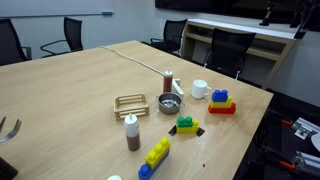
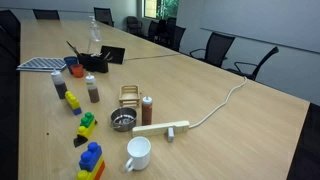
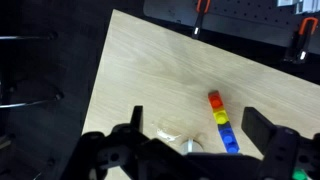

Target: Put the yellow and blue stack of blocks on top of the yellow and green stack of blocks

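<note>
The tool (image 3: pixel 195 120) is standing spread in the wrist view, jaws wide apart and pinching nothing, above bare bench (image 3: pixel 150 70) close to one of its edges. A row of red, yellow and blue bricks (image 3: pixel 220 118) is showing beyond the tool; I cannot tell which stack it is.

In both exterior views the yellow and blue stack (image 1: pixel 156 155) (image 2: pixel 72 102) is lying long and flat near the bench edge, close to a sauce bottle. The yellow and green stack (image 1: pixel 186 124) (image 2: pixel 86 124) is sitting near it, between it and the red-based stack (image 1: pixel 222 102) (image 2: pixel 92 160). A white mug (image 1: pixel 199 89) is standing just beside the red-based stack. A metal bowl (image 1: pixel 169 104), a wooden rack (image 1: pixel 131 102) and a brown bottle (image 1: pixel 131 132) are crowding the inner side. Any labels on the bottles are too small to read.

Wide open bench is stretching away behind the rack in an exterior view (image 1: pixel 70 85).
</note>
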Robot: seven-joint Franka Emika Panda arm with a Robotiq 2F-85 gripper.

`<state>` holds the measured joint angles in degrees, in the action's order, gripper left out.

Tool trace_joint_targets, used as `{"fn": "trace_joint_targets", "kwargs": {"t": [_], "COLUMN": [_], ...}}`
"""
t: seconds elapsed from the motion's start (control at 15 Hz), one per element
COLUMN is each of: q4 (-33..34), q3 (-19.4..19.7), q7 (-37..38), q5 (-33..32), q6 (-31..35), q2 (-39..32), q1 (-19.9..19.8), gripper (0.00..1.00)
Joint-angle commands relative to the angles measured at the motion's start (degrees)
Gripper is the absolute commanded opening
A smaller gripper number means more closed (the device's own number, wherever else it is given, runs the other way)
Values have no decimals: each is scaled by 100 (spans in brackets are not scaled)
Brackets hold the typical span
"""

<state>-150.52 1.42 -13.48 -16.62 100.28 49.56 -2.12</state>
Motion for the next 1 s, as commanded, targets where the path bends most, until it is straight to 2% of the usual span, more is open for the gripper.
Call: {"fn": "trace_joint_targets", "kwargs": {"t": [0.0,0.2,0.47,0.73,0.8,0.87,0.93], "q4": [17,-29,-336,-487,-478,-538,-531], "q3": [85,31,-101,-409,-503,-493,-541], "q7": [69,-8,-173,-182,-113,-37,-36], "q5": [-62,6,413,751,716,730,732], "q6": [-36,-24,225,873,1049,861,971], "q2": [-3,-120,-502,-1080,-1215,-1018,-1130], "q1": [118,270,948,1559,1595,1541,1588], "gripper": [100,100,100,100,100,100,100]}}
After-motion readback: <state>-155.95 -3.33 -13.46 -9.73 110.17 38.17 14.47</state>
